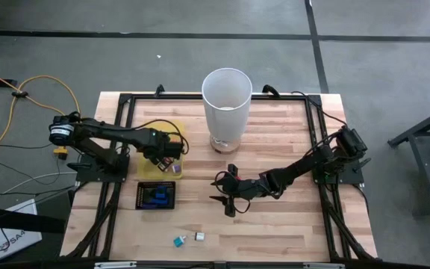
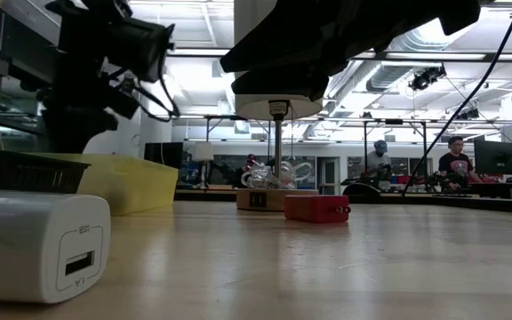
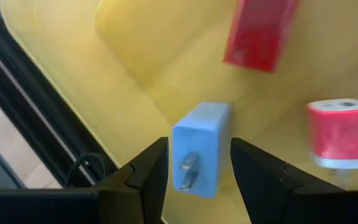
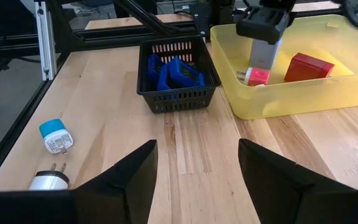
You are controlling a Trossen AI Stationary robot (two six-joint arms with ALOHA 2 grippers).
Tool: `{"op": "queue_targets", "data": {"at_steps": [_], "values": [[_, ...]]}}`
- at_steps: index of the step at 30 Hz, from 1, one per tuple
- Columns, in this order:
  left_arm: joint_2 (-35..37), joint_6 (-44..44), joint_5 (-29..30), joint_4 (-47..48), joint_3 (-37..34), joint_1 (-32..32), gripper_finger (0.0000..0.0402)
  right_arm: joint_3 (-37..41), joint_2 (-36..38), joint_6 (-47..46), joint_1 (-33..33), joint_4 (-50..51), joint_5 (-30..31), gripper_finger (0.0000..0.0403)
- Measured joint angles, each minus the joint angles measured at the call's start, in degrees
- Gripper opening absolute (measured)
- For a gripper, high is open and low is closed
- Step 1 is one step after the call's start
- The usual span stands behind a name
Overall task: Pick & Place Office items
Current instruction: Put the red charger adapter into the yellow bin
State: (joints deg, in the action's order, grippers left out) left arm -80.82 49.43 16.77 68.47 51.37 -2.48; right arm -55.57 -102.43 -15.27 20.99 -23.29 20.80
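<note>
Closest to the low camera, white charger [image 2: 38, 244] on the wooden table [image 2: 327, 267]; farther back, red piece [image 2: 316, 208] and yellow tray [image 2: 118, 182].

From above: left gripper [image 1: 166, 153] over the yellow tray, right gripper [image 1: 226, 196] over bare table near the middle. Blue pieces [image 1: 156, 196] inside black mesh tray [image 1: 141, 196]. Teal piece [image 1: 178, 240] beside the white charger, near the front edge.

At left wrist: fingers parted, light blue charger [image 3: 201, 149] between them with gap on each side, not gripped, lying in the tray near red block [image 3: 260, 31] and pink piece [image 3: 340, 134].

At right wrist: fingers wide apart, holding nothing.
</note>
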Motion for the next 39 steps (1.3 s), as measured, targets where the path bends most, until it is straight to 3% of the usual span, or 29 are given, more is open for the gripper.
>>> {"op": "queue_targets", "data": {"at_steps": [12, 23, 30, 39], "values": [[0.02, -2.1, -0.51, 0.04, 3.79, 1.32, 0.0164, 0.02, 0.0, 0.02, 0.0, 0.12, 0.0, 0.021], [0.02, -2.62, -4.23, -0.03, 4.21, 7.24, 0.0163, 0.02, -0.02, 0.02, 0.0, 5.96, 0.03, 0.021], [0.04, -3.52, -4.98, -0.72, 8.95, 11.07, 0.0163, 0.02, -0.02, 0.0, 0.0, 8.48, 0.24, 0.021], [0.04, -12.54, -5.84, -12.44, 15.17, 17.29, 0.0163, 0.02, -0.02, -0.15, 0.0, 11.34, 0.26, 0.021]]}}
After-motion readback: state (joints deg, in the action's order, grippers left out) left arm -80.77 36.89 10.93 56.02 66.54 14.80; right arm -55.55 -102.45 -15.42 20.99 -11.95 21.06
